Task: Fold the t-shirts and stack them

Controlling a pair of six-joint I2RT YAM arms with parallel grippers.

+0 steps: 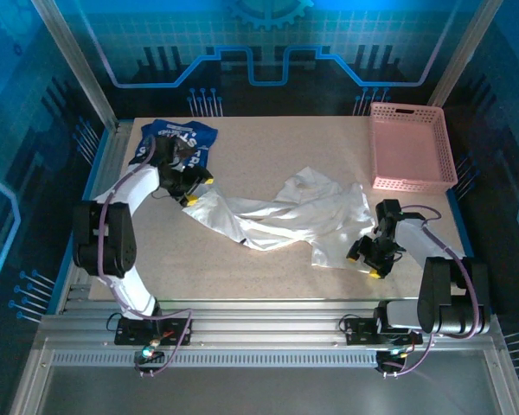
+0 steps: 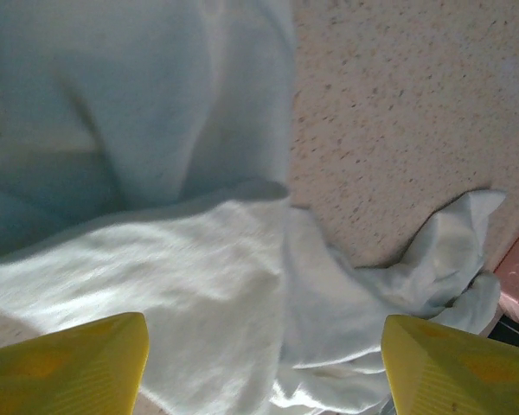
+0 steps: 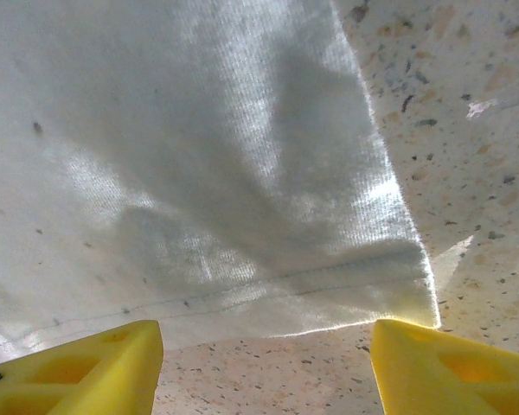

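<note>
Shirts sit apart overhead: white t-shirt [image 1: 277,220] crumpled mid-worktop, blue t-shirt [image 1: 177,138] far-left. Left wrist: your left pincer [image 2: 264,372] gapes over white cloth, probably to take that end. Right wrist: right pincer [image 3: 264,372] spread before the hem [image 3: 268,290], gripping nothing.

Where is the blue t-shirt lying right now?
In the top view, the blue t-shirt lies at the far-left corner of the table, just beyond the left end effector, opposite the pink basket at far right.
</note>
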